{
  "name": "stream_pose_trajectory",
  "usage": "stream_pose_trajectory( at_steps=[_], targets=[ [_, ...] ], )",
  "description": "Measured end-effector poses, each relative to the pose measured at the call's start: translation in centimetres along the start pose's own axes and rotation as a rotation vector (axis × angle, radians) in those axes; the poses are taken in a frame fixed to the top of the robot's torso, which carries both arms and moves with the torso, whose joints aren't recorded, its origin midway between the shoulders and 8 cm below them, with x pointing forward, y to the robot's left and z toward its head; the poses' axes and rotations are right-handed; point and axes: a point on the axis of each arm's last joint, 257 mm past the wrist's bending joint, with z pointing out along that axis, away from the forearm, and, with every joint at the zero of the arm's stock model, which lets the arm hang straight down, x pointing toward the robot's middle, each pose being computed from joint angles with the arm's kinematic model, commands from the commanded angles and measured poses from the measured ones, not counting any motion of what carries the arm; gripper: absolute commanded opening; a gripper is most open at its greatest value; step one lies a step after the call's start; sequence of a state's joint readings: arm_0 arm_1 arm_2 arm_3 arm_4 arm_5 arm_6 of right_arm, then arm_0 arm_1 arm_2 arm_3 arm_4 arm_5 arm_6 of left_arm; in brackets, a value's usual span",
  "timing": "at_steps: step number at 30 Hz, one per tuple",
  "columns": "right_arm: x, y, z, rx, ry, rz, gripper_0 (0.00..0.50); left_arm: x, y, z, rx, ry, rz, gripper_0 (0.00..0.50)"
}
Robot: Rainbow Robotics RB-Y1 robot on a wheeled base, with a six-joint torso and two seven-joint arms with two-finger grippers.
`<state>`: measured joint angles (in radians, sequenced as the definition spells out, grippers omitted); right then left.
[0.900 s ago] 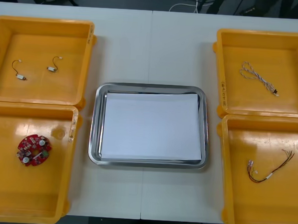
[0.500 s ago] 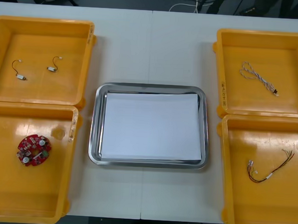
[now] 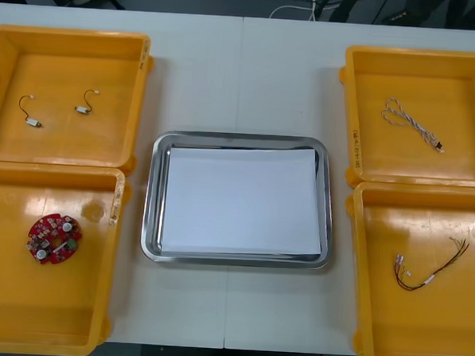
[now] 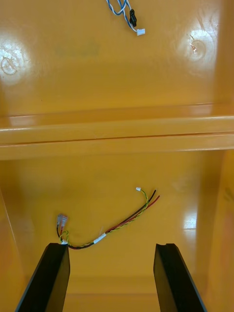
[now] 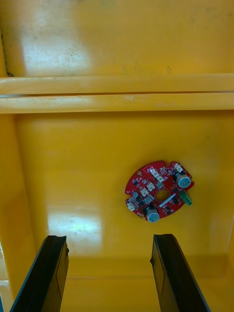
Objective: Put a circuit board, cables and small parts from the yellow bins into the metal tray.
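**Table (image 3: 243, 75) laid out, first pick pending**

Nothing lies in your metal tray (image 3: 150, 197). Your left gripper (image 5: 109, 238) hangs wide above the circuit board (image 5: 159, 191) in its yellow bin (image 3: 116, 219). Your right gripper (image 4: 112, 246), equally wide, hangs above the red and yellow cable (image 4: 112, 226). Next: descend, straddle, close. That cable's plug end appears just beside one fingertip (image 4: 57, 251), but lies well below it.

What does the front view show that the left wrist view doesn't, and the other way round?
Front view adds: the tray, white inside; small metal parts in the far left bin; the blue and white cable and the red and yellow cable in the right bins. Left wrist view adds: the left gripper, open, above the near left bin, the board beyond its fingers. Both: the board lying in that bin. The right gripper, open, hangs over the red and yellow cable.
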<state>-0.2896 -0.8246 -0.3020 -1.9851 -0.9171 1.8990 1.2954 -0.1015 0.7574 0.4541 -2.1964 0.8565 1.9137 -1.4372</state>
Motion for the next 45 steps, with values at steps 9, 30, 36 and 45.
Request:
stream_pose_trajectory(
  at_steps=[9,30,36,45],
  targets=[
    [0.00,0.00,0.00,0.000,0.000,0.000,0.500,0.00,0.00,0.00,0.000,0.000,0.000,0.500],
    [0.00,0.00,0.00,0.000,0.000,0.000,0.500,0.00,0.00,0.00,0.000,0.000,0.000,0.500],
    [0.00,0.00,0.00,0.000,0.000,0.000,0.500,0.00,0.00,0.00,0.000,0.000,0.000,0.500],
    [0.00,0.00,0.00,0.000,0.000,0.000,0.500,0.00,0.00,0.00,0.000,0.000,0.000,0.500]
  ],
)
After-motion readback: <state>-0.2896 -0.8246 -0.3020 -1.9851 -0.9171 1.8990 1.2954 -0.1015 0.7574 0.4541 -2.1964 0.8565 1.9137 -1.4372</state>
